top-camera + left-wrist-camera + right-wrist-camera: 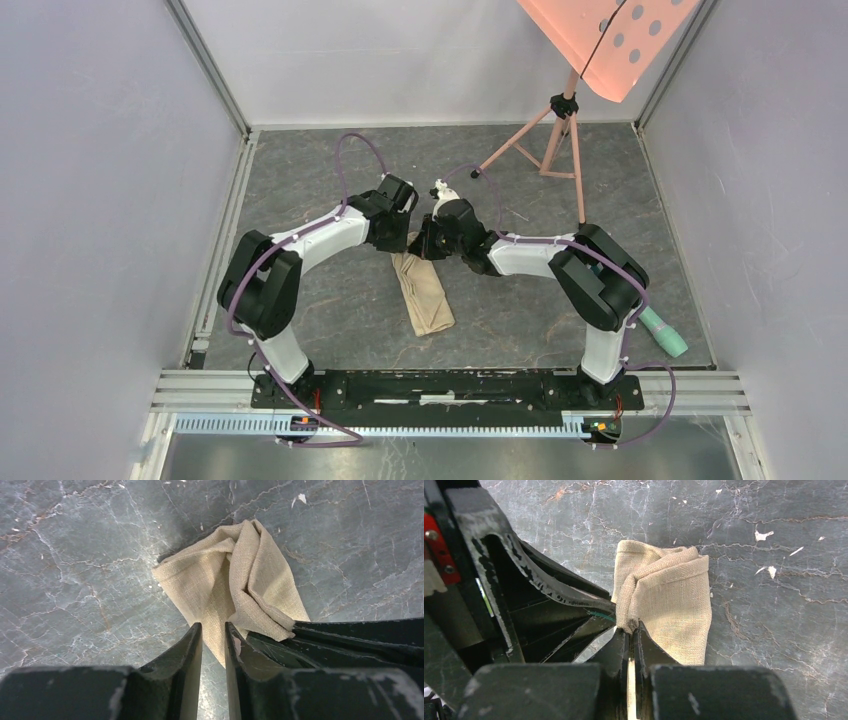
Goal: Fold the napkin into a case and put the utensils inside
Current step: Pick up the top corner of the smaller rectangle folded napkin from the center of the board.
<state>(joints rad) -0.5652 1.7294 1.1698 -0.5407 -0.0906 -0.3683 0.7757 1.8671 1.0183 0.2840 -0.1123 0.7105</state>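
The beige napkin (426, 295) lies folded as a long narrow strip in the middle of the table, its far end bunched up and lifted (240, 575). My right gripper (631, 626) is shut on that bunched end (674, 590), with cloth pinched at its tips. My left gripper (213, 625) is right beside it at the same end. Its jaws stand a narrow gap apart, and cloth shows just past the tips. In the top view the two grippers (405, 238) (428, 245) nearly touch. The utensils are out of view.
A mint-green cylinder (663, 332) lies near the right arm's base. A pink tripod (560, 140) stands at the back right under an orange perforated panel (610, 40). Grey walls enclose the marbled table (330, 300) on three sides.
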